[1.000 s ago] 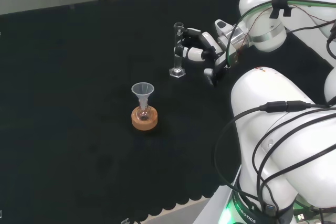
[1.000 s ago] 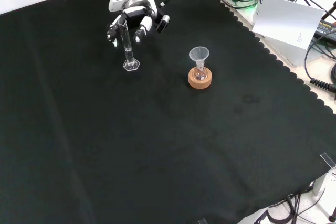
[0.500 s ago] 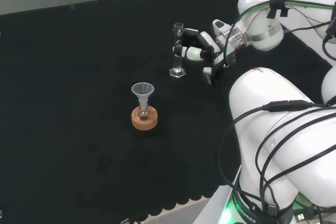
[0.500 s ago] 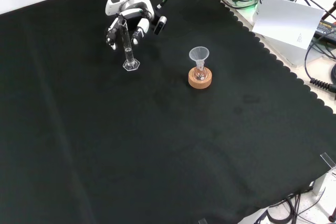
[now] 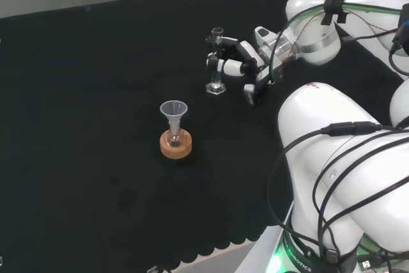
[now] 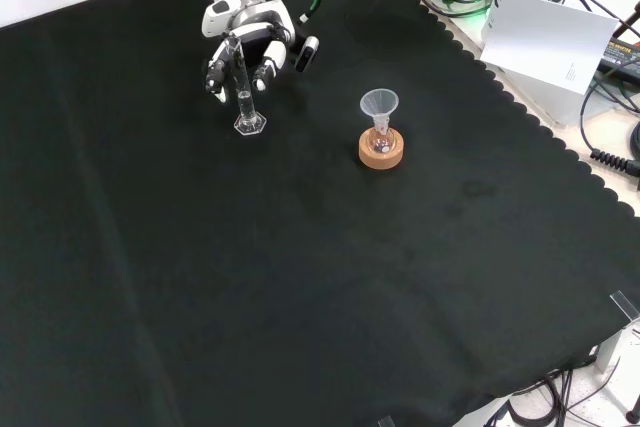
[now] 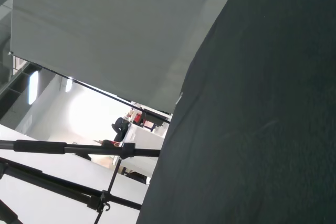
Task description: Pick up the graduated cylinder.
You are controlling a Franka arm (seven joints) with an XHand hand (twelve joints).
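Observation:
The graduated cylinder, a thin clear tube on a small hexagonal foot, stands upright on the black cloth. The hand is right against it. Its half-bent fingers reach past the tube in the head view. In the front view, fingers lie on both sides of the tube's upper part. The thumb sticks out, apart from the glass. The cylinder's foot rests on the cloth.
A clear funnel sits in a small flask on a cork ring, near the cylinder. The arm's white links rise at the head view's right. A white box and cables lie beyond the cloth's scalloped edge.
The hand has moved closer to the cylinder, and its fingers now reach round the tube. The cylinder and the funnel have not moved.

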